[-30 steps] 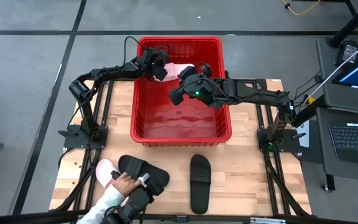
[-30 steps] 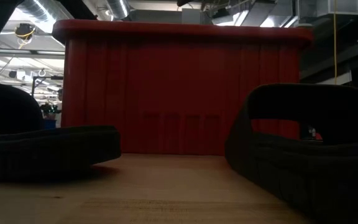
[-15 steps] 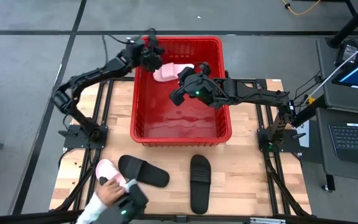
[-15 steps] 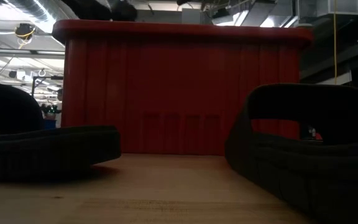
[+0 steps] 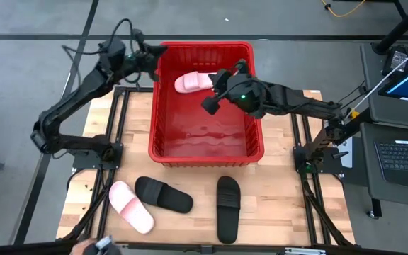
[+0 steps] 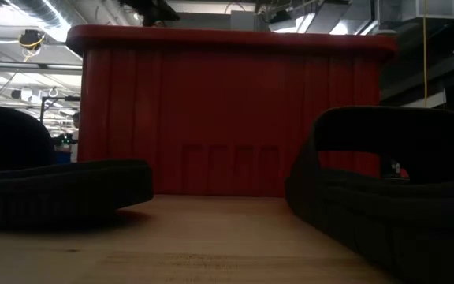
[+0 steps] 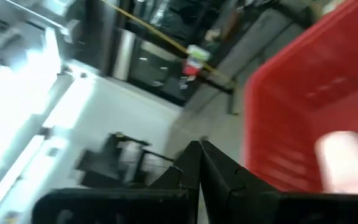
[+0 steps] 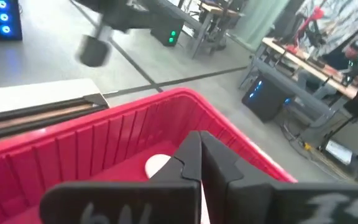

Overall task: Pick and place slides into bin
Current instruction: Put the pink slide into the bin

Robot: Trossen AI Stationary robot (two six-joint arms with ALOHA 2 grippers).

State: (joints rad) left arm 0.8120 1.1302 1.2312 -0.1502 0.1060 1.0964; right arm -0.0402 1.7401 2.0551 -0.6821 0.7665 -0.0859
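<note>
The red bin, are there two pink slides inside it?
No, the red bin holds just one pink slide; the other pink slide lies on the table beside a black one.

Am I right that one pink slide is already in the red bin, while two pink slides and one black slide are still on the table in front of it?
Not quite: the count on the table is reversed. The high view shows two black slides and one pink slide on the table, in front of the red bin. The other pink slide does lie inside the bin.

One slide [image 5: 192, 82] is lying in the bin [image 5: 207, 152]; three slides [image 5: 131, 206] [image 5: 163, 195] [image 5: 227, 209] are lying on the table [image 5: 282, 205] before it.
</note>
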